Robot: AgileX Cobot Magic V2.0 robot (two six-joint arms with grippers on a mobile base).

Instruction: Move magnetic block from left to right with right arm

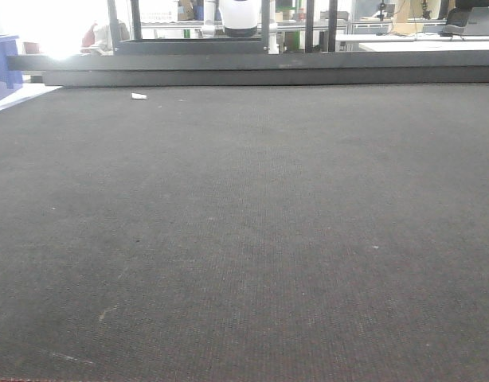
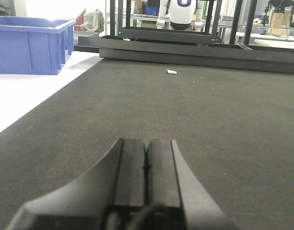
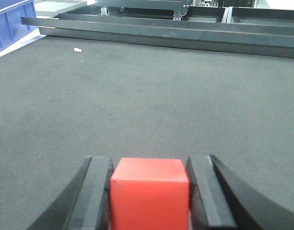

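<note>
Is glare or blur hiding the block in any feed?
Front view: blown-out glare top left, mat sharp, no block in frame. Right wrist: red block sharp in the right gripper. Left wrist: washed-out white floor at left, left gripper clear.

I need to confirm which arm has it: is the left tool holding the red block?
No, the left tool is shut empty; the red block sits in the right tool.

No text, label or number can be read — none anywhere.
</note>
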